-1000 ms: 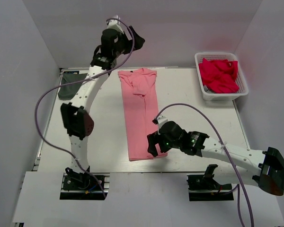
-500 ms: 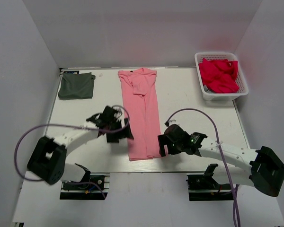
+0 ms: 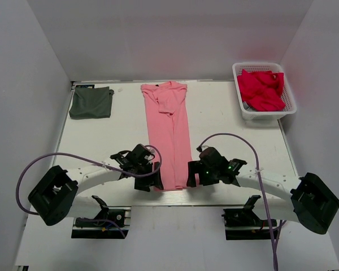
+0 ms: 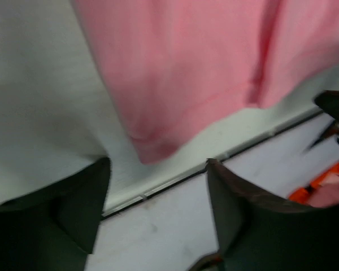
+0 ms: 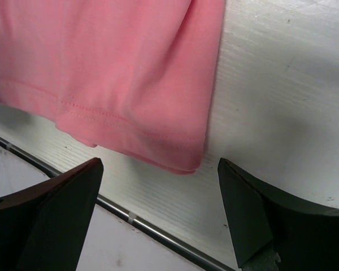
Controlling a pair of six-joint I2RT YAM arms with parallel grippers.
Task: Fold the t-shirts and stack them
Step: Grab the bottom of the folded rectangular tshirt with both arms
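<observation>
The salmon-pink t-shirt [image 3: 169,132] lies folded into a long narrow strip down the middle of the table, hem toward me. Its hem corners show in the left wrist view [image 4: 175,84] and the right wrist view [image 5: 124,73]. My left gripper [image 3: 156,182] is open at the strip's near left corner, holding nothing. My right gripper [image 3: 190,179] is open at the near right corner, holding nothing. The dark grey t-shirt [image 3: 91,103] lies as a small folded square at the far left.
A white basket [image 3: 264,112] holding red cloth [image 3: 261,88] stands at the far right. The table's near edge with a metal rail [image 5: 130,217] runs just below both grippers. Grey walls close in the table on three sides.
My left arm swung down from high at the back to the strip's near left corner. My right gripper shifted slightly, staying at the near right corner. The shirts have not moved.
</observation>
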